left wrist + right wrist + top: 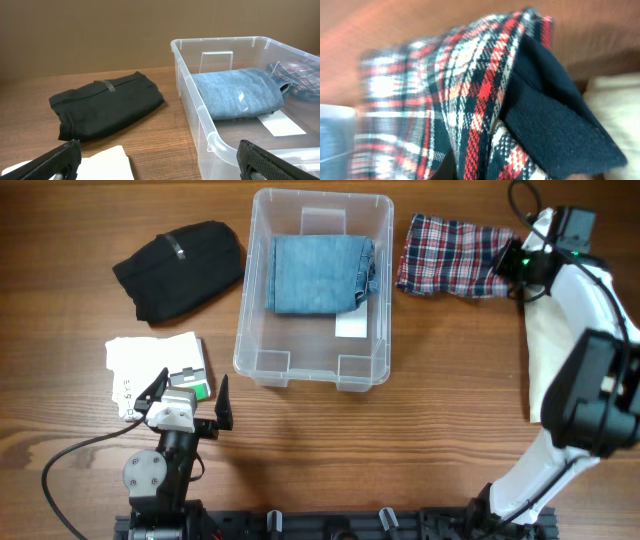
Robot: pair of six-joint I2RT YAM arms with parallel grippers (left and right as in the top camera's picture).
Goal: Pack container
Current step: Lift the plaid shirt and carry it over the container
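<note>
Over the wooden table [50, 330], right gripper [512, 268] clenched on the plaid garment [450, 255], best lifted clear of the container [262, 330] rim and laid flat on the denim [320, 272]; left gripper [188, 396] splayed.

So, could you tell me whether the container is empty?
Not empty: one folded denim garment lies flat inside the container, leaving bare floor toward its near end.

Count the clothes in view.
5: jeans in the tub, black one left of it, plaid one right of it, white one by the left gripper, pale one partly hidden under the right arm.
</note>
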